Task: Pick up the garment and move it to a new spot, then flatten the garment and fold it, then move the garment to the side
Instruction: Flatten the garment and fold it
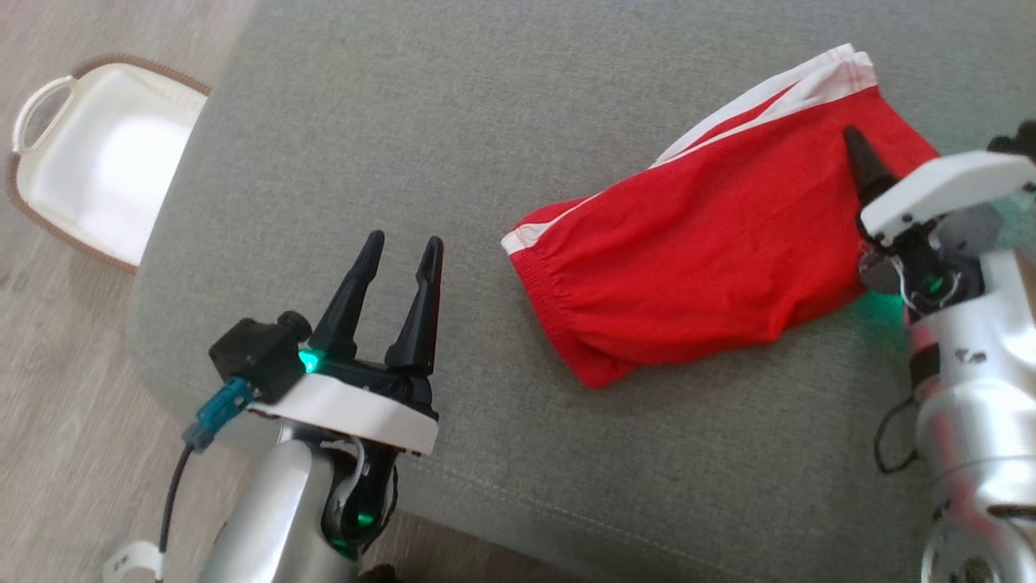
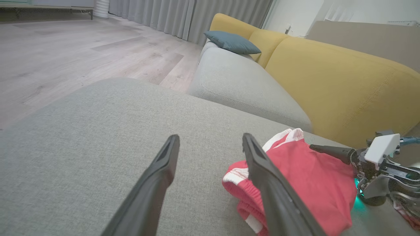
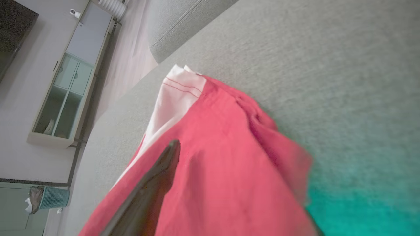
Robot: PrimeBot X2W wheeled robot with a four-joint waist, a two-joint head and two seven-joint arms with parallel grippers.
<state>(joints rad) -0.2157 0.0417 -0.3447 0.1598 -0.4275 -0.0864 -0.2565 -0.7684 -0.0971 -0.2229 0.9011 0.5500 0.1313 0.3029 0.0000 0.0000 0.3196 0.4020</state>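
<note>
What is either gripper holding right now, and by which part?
Nothing. Left gripper hangs open over the cushion; right gripper is open, one finger lying on the red shorts near one edge.

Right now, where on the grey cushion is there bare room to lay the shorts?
Free: the wide grey cushion stretch between the left gripper, the red shorts and the edge by the white basket; also the near strip in front of the shorts. Crowded: the right side, where the right gripper lies over the shorts.
</note>
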